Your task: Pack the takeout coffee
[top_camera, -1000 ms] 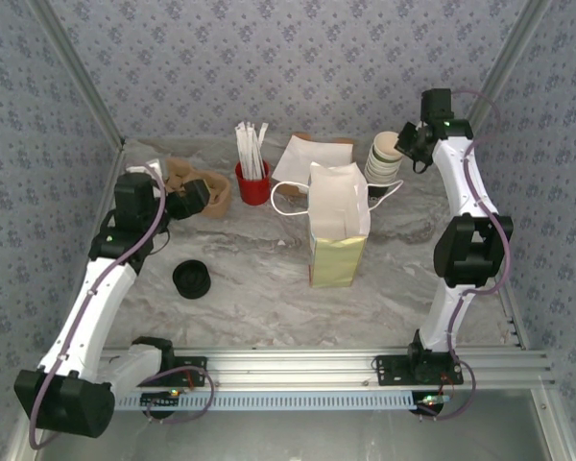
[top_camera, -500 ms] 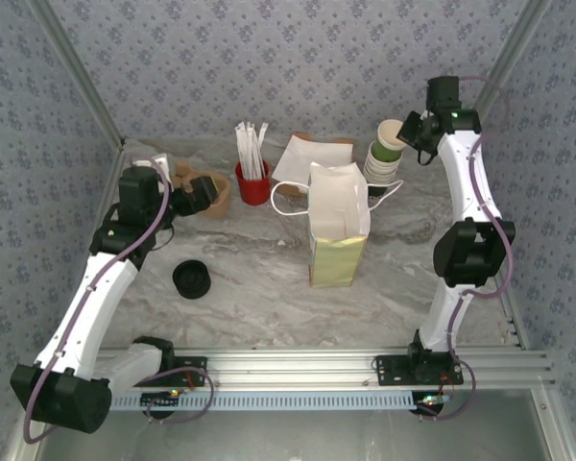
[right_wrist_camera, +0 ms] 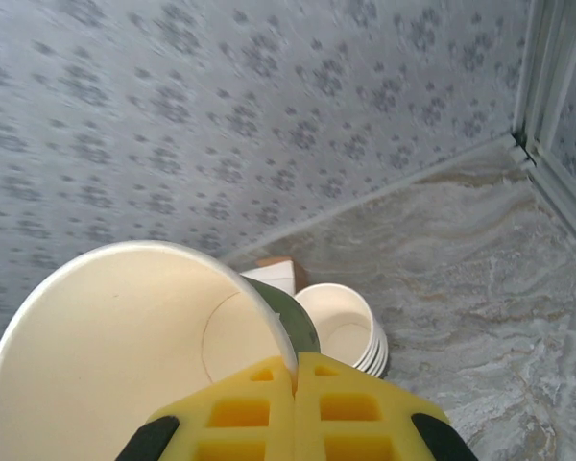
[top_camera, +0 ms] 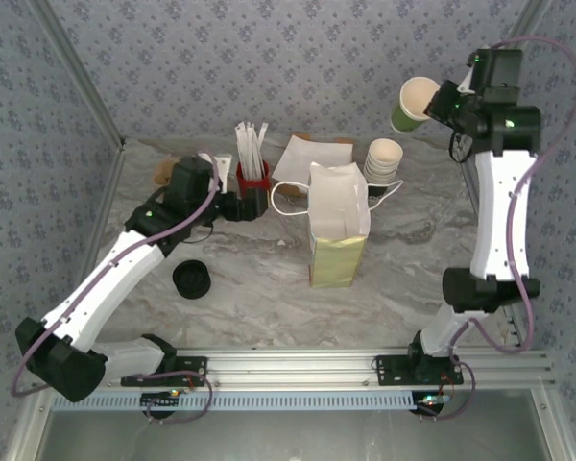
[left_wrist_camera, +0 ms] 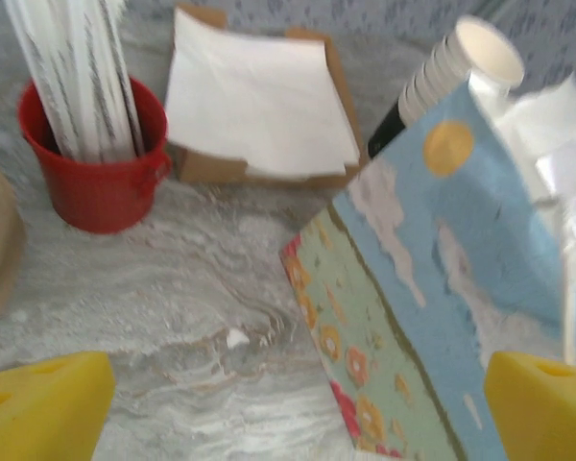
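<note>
Grey marbled counter (top_camera: pixel 413 269), patterned wallpaper behind. The right fingers (right_wrist_camera: pixel 240 418) are clenched on the rim of the green paper cup (right_wrist_camera: pixel 125 355), which is lidless and tilted. The right arm (top_camera: pixel 494 211) stands extended upward, holding the cup high above the stack of white cups (top_camera: pixel 384 158). The black lid (top_camera: pixel 191 279) lies on the counter, well apart. The left fingers (left_wrist_camera: pixel 43 408) are released and spread wide, between the red cup (left_wrist_camera: pixel 96 163) and the paper bag (left_wrist_camera: pixel 432 288). The left wrist view shows the bag's printed blue side; the top view shows its white and yellow faces.
</note>
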Controlling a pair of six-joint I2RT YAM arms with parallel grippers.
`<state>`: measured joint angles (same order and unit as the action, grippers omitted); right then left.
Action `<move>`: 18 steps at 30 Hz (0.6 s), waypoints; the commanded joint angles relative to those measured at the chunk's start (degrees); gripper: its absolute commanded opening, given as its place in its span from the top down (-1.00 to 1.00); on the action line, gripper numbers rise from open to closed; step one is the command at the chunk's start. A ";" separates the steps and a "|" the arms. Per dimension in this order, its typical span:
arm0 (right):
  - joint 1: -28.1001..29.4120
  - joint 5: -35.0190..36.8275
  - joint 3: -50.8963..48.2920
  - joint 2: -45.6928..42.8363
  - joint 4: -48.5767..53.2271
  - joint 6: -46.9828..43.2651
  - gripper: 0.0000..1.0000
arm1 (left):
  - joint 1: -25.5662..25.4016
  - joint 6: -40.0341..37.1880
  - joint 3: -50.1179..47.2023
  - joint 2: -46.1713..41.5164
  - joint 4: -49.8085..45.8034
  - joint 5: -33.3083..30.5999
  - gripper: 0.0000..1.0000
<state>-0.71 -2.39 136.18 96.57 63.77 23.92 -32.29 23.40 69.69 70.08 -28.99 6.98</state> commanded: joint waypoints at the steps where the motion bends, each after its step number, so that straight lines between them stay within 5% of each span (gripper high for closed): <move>1: 0.27 -4.95 1.03 -5.35 3.42 0.07 1.00 | -1.35 -0.71 -2.99 1.28 0.74 0.75 -0.97; 8: 9.14 -14.00 -2.20 -12.55 2.14 2.71 0.99 | 3.51 1.46 -4.34 -5.23 -5.71 -9.01 -0.99; 18: 43.36 -4.03 -10.40 -13.73 -4.88 2.36 0.99 | 18.43 3.31 -4.01 -18.99 -16.32 -10.21 -0.99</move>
<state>36.62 -10.24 127.13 82.24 62.28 26.33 -15.68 26.65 63.83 51.51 -39.68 -2.66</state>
